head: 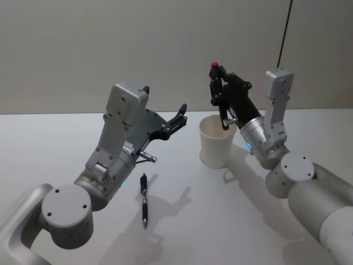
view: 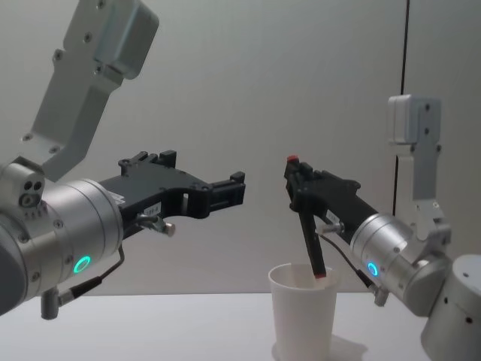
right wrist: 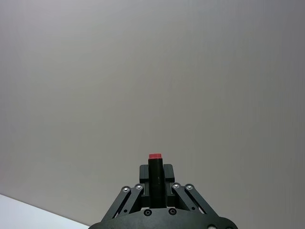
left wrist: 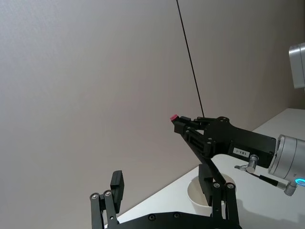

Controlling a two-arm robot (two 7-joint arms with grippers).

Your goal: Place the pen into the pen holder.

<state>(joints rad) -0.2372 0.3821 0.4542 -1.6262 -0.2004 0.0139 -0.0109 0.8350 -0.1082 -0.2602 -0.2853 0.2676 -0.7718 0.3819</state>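
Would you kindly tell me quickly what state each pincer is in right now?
Left pincer: open, holding nothing.
Right pincer: shut on the black pen with a red end, its lower tip inside the white tapered cup.

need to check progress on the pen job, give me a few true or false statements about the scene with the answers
1. The right gripper holds a red-topped pen. True.
2. That pen's lower end dips into the cup. True.
3. The left gripper holds a pen. False: it is open and empty, above the table.
4. The cup lies on its side. False: it stands upright.
5. A second pen lies on the table. True.
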